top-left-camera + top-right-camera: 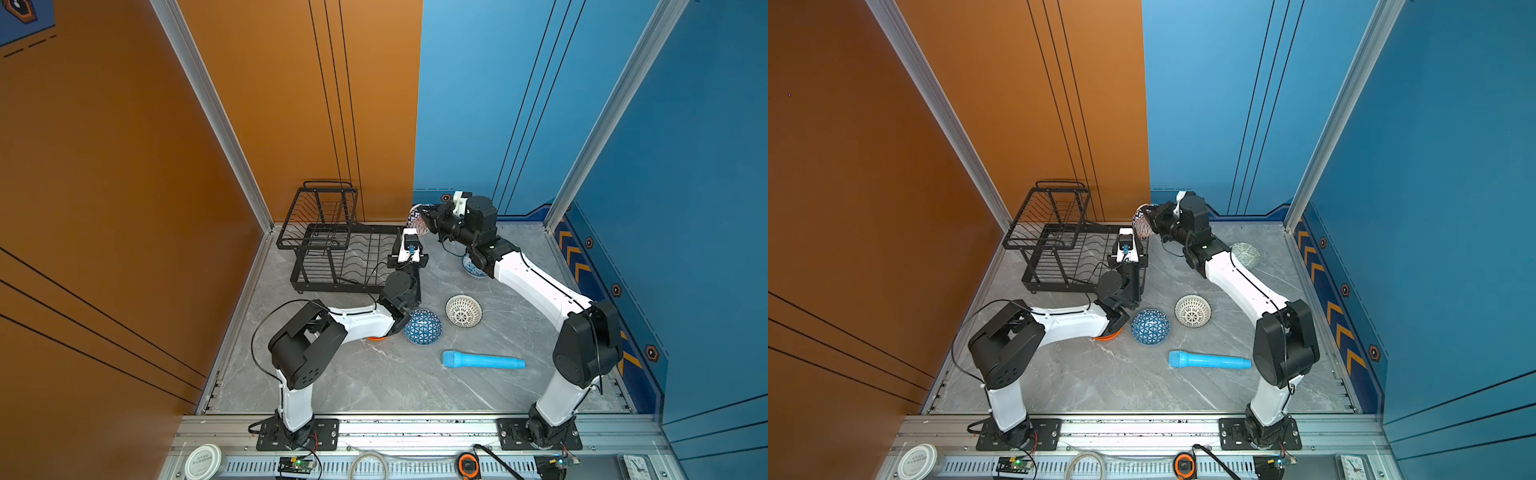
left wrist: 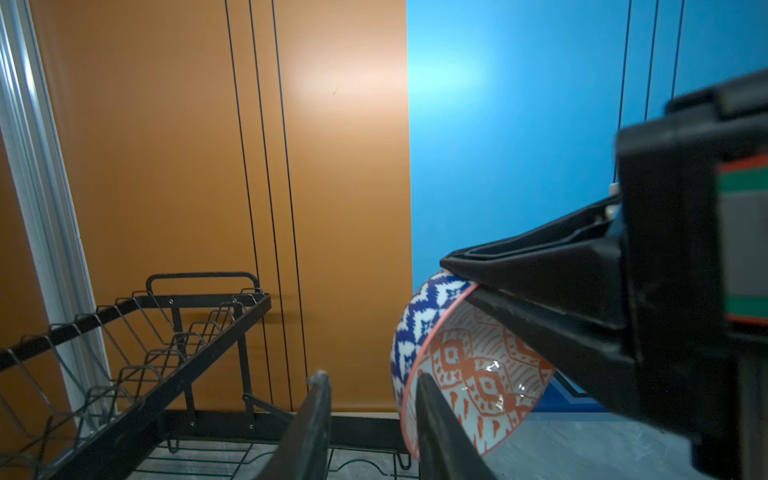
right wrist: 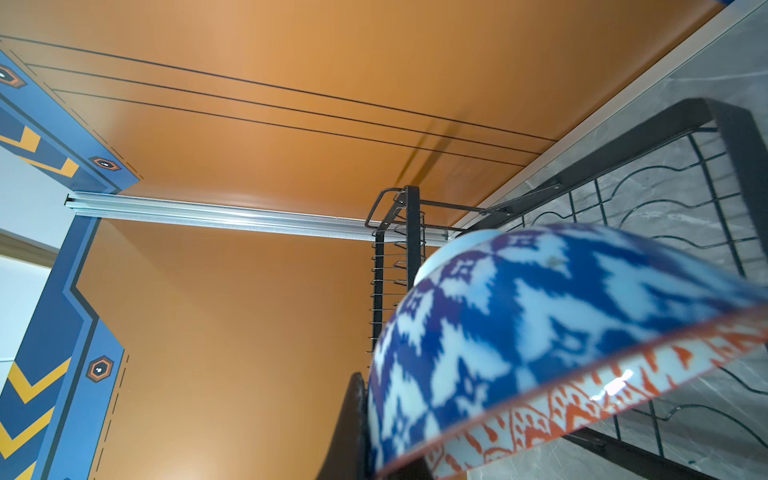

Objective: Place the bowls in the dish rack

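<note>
Bowl in hand, top views: the orange-and-blue diamond bowl (image 1: 417, 221) is held clear of the table (image 1: 374, 382) by the right hand (image 1: 427, 216), turned on edge, just past the right end of the dish rack (image 1: 340, 286).
Relation for the coming move, top views: the rack's lower tray (image 1: 374, 227) lies to the left of the held bowl. A short carry leftward and a descent are judged to be called for. The rim stands roughly upright, which should suit a slot between the wavy dividers.
Nearer arm, top views: the bowl is carried by the right arm. The left hand (image 1: 409, 235) is seen just in front of it, at the tray's right end.
Count, top views: one rack, no bowl seen in it; six bowls in all. In both top views are shown the held bowl, a blue triangle bowl (image 1: 422, 327), a white dark-dotted bowl (image 1: 463, 311) and a plain orange bowl (image 1: 377, 338), the last mostly hidden under the left arm. A white-blue floral bowl (image 1: 473, 268) is shown in a top view, and a pale green patterned bowl (image 1: 1246, 254) in a top view. One light blue cylinder (image 1: 482, 360) lies apart from them.
Left wrist view: the left hand (image 2: 372, 376) is spread, with nothing between its fingers (image 2: 436, 415). The bowl (image 2: 478, 374) passes just behind one finger; contact cannot be told. The rim is pinched by the right hand (image 2: 461, 274).
Right wrist view: the bowl's blue-white outside (image 3: 540, 332) is seen close up, with the rack (image 3: 623, 137) beyond it.
</note>
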